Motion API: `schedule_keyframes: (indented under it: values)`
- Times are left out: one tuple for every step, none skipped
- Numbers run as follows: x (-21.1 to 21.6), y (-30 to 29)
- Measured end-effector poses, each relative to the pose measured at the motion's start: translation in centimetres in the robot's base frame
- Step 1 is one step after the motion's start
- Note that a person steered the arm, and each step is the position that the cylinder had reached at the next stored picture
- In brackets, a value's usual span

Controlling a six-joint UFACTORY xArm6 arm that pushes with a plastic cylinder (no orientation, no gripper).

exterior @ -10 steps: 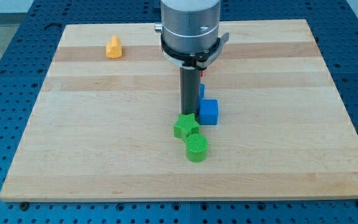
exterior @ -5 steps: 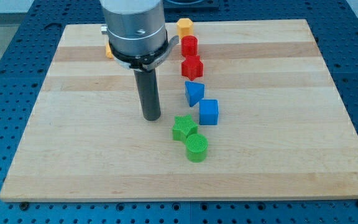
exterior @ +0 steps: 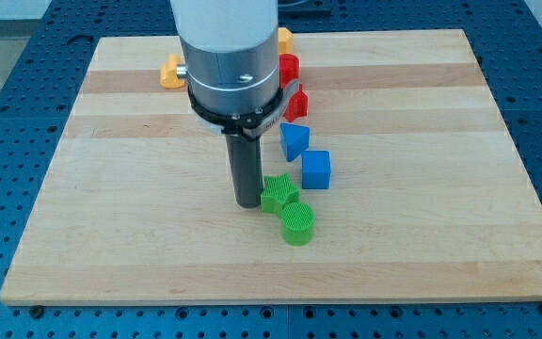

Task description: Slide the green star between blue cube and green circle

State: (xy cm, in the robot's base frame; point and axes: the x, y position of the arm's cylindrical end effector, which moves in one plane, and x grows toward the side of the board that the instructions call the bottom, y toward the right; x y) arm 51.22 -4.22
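1. My tip [exterior: 248, 203] rests on the surface [exterior: 422, 226], pressed against the view's-left side of the green star [exterior: 278, 193], or just short of touching; the seam is too tight to call.
2. No hand on this rig: only the dark rod under a grey-white arm body, so there is nothing to open, close or grip.
3. Green star lies just to the view's right of the tip, flat on the surface. It has no clear long axis; its outline is roughly even all round, and which way its arms point cannot be made out.
4. Green circle [exterior: 298, 224] lies to the view's lower right of the tip, touching or nearly touching the star's lower-right edge.
5. Blue cube [exterior: 316, 169] lies to the view's right of the tip and slightly higher, just beside the star's upper right; a thin gap may show between them.
6. The star sits to the view's left of the line from cube to circle, not squarely between them.
7. Blue triangle [exterior: 294, 141] is above the cube, up and right of the tip.
8. Two red blocks [exterior: 296, 102], [exterior: 290, 67] are higher still, part hidden by the arm; shapes unclear.
9. Two orange blocks [exterior: 168, 71], [exterior: 283, 39] lie near the view's top, far from the tip, one on each side of the arm.
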Motion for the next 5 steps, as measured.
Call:
schedule_keyframes:
  values:
    - [0.1, 0.2]
    - [-0.7, 2.8]
    - [-1.2, 4.3]
    - [-1.2, 4.5]
    - [-1.2, 4.5]
